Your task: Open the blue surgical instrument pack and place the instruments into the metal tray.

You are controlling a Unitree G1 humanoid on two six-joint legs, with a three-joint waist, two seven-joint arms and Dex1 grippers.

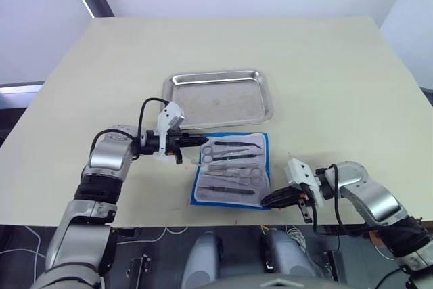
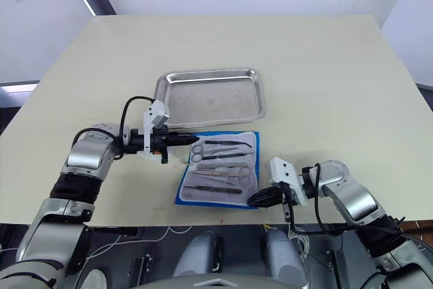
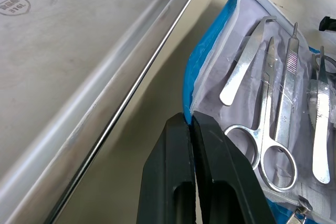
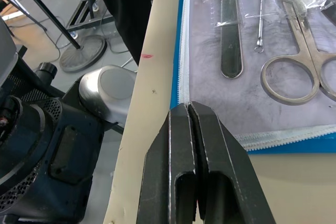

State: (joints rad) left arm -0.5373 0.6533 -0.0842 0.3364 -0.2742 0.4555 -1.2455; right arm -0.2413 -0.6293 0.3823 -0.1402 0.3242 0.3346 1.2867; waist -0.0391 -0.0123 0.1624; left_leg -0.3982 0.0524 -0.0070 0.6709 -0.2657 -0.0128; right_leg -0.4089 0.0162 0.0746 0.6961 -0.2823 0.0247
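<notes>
Blue surgical instrument pack (image 1: 231, 170): open, instruments (image 1: 232, 166) inside | metal tray (image 1: 177, 84): just beyond | left gripper (image 3: 191, 121): fingers together at pack's edge | right gripper (image 4: 188, 109): fingers together at pack's corner

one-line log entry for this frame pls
pack: open flat, near the tray | instruments: on lining | tray: empty | left gripper: shut, at pack's edge | right gripper: shut, at pack's near corner
</notes>
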